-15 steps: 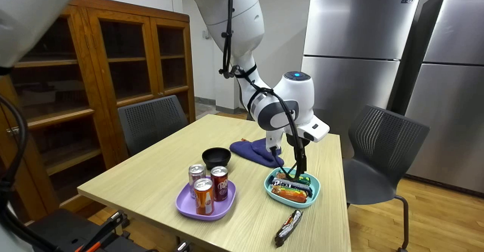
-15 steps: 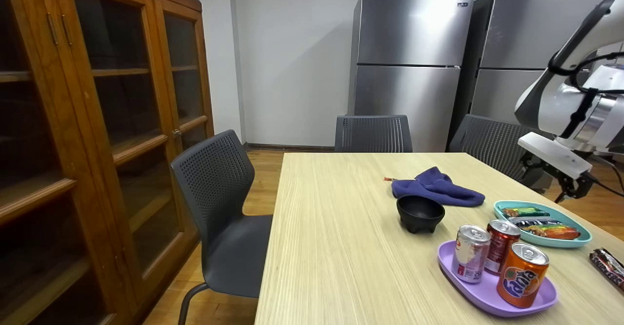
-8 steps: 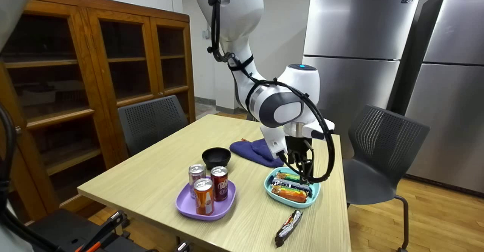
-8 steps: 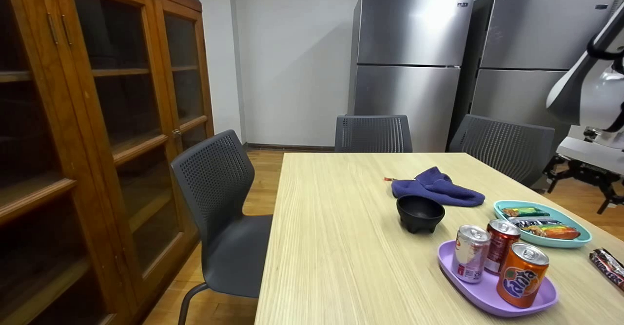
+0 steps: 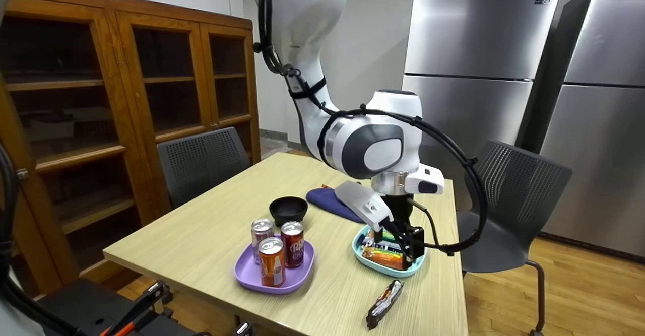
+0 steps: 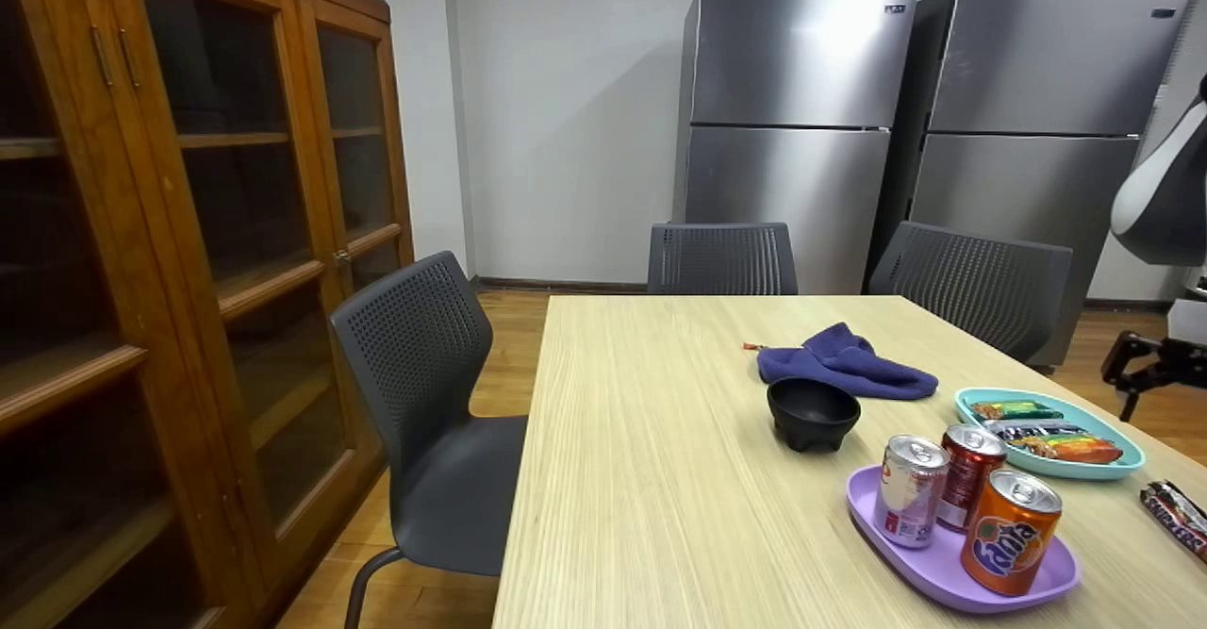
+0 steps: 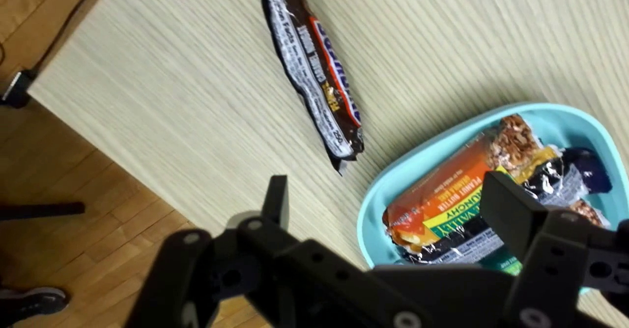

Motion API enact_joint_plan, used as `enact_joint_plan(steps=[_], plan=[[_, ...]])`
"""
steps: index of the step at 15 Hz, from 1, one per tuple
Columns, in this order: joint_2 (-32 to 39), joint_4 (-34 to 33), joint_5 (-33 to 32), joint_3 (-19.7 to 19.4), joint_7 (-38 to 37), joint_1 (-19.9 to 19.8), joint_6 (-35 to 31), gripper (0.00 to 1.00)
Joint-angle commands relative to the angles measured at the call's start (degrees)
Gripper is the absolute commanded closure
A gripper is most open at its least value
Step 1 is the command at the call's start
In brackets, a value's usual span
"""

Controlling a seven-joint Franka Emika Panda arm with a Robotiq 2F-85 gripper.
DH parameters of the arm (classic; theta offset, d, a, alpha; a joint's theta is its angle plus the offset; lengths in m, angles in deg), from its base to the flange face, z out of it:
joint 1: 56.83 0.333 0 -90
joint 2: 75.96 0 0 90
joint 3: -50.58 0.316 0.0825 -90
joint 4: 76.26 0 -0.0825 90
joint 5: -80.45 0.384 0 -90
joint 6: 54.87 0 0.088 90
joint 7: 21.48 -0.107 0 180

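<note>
Brown-wrapped candy bar [image 7: 315, 74] lies flat on table [image 7: 172, 72], printed label showing, one end near teal tray [image 7: 565, 124] holding orange-wrapped bar [image 7: 442, 190], dark-wrapped bar [image 6: 1034, 432] and green-wrapped bar [image 6: 1016, 410] side by side, dark one in the middle.

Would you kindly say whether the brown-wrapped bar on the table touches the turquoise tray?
Apart: the wrist view shows a strip of tabletop between the nearer end of the brown-wrapped bar and the rim of the turquoise tray.
</note>
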Motion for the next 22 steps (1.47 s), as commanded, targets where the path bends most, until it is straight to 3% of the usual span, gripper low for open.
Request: enact_joint_plan(steps=[1,10,22], plan=[[-3.6,4.4,-4.5,-1.6,3.0,0.6,1.4,0.00],[-1.3,4.9,-9.5,-4.6,1.3,2.3,1.5,0.00],[5.6,-1.0,-8.4,-2.7,2.1,1.6,3.8,0.00]])
